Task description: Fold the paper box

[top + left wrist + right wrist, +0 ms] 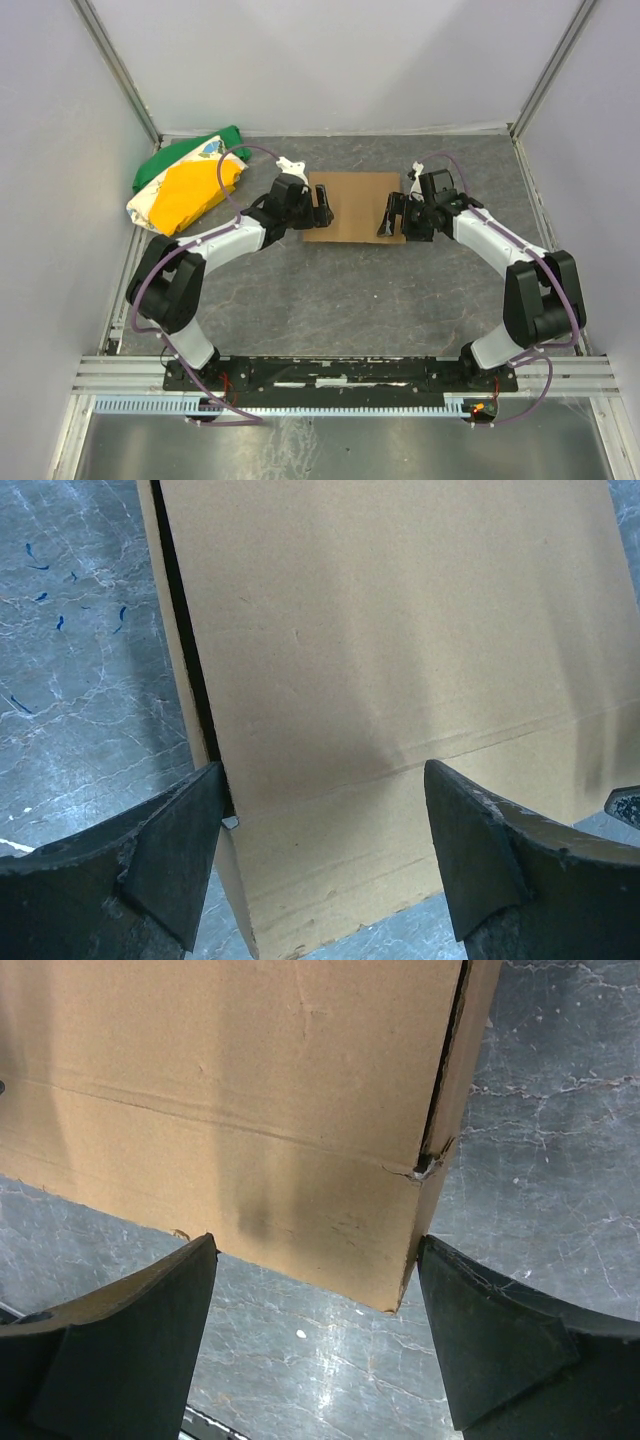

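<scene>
Nearest, seen from above, both arm bases sit at the near edge of the worktop (350,300). The paper box (355,205) lies flat in the far half, midway between the left and right edges. I'd judge it light, fairly stiff, bending only at its creases and liable to slide, so its side edges look like the best hold. The left jaws stand at its left edge and the right jaws at its right, both spread and holding nothing.

From the left wrist, the dark fingers (170,860) gape either side of the box's near left corner, one tip just beside the side seam.

From the right wrist, the fingers (490,1340) straddle the slightly torn near right corner.
</scene>
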